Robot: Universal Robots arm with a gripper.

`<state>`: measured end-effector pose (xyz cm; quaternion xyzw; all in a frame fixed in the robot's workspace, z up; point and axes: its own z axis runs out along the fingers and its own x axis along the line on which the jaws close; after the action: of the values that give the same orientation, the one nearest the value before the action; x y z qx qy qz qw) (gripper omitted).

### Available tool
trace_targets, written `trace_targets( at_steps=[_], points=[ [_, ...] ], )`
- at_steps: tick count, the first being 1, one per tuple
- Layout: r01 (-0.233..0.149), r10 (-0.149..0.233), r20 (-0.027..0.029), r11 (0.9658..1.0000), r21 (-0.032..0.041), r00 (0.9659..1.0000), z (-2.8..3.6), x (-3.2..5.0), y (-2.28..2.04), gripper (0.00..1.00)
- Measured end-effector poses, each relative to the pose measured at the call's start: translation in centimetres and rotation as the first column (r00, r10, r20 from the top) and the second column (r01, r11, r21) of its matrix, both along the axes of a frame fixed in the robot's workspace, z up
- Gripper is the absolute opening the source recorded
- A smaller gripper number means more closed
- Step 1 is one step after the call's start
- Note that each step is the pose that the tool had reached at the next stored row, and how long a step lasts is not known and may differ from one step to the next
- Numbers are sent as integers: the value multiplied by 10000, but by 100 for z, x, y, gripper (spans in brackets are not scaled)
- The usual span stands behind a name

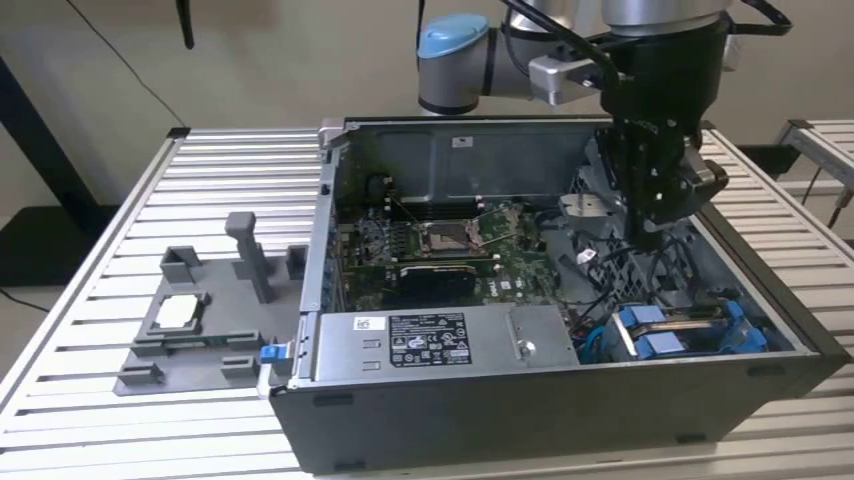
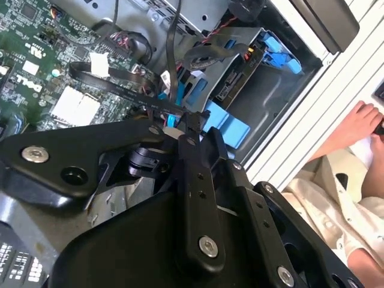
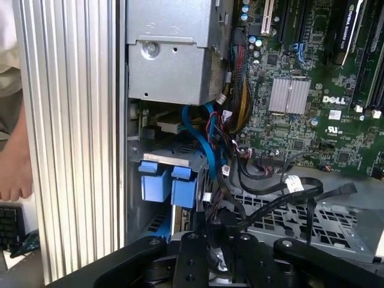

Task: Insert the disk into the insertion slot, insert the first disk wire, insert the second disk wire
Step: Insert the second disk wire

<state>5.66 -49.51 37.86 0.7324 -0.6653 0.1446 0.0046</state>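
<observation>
Black jointed end effector (image 1: 650, 238) is closing on a flat black wire (image 2: 120, 89). Flat silver-grey disk (image 1: 663, 332), blue plastic carrier, is sitting in boxy grey metal insertion slot (image 2: 255, 99), 6 o'clock from it, exterior view.

Ribbed aluminium table (image 3: 72, 150) ran alongside the open case; a person's hand (image 3: 15, 174) rested at its far edge. Silver metal box (image 3: 171, 60) sat beside the green motherboard (image 3: 312, 120). Insertion slot (image 3: 171, 159) showed two blue clips (image 3: 168, 183), with a blue cable (image 3: 207, 144) looping just next to them. Gripper (image 3: 215, 240) was closing on a black cable (image 3: 282, 201), above a perforated panel (image 3: 312, 222).
</observation>
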Motion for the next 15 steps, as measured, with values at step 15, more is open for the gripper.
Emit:
trace_targets(
  at_steps=[15],
  points=[
    [1, -1, -44, 10000, -20, 10000, -30, 91, -159, 16]
  ],
)
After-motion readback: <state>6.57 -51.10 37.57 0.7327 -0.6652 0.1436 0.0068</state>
